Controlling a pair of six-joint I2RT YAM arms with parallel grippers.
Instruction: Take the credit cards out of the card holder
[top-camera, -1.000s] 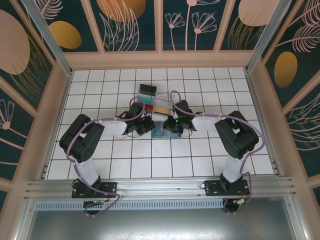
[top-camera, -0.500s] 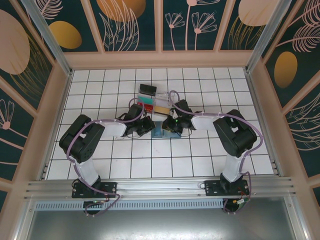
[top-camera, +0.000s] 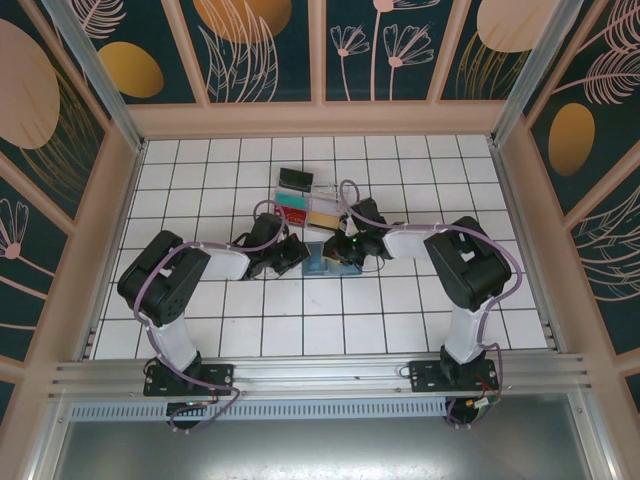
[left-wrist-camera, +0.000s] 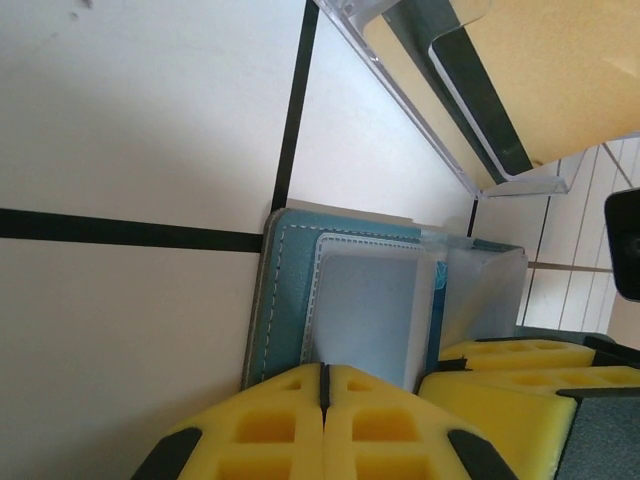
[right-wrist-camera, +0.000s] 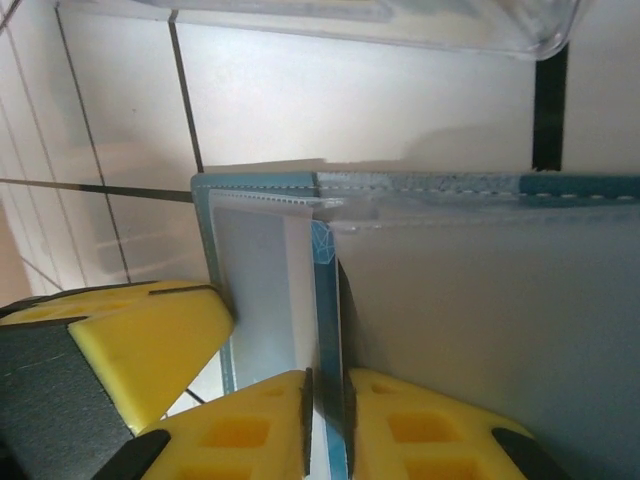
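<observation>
Closing on a thin blue card (right-wrist-camera: 326, 300), the right pincer (right-wrist-camera: 327, 395) overlies the stitched teal card holder (left-wrist-camera: 285, 290); left pincer (left-wrist-camera: 322, 388) closed.

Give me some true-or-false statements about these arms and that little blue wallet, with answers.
The card holder lies on the tiled table. True.
The right jaws are closing on a thin blue card. True.
The left jaws gape wide. False: they are shut.
The clear tray sits on top of the card holder. False: it stands apart, on the table.
The black card is in the card holder. False: it lies in the tray.
</observation>
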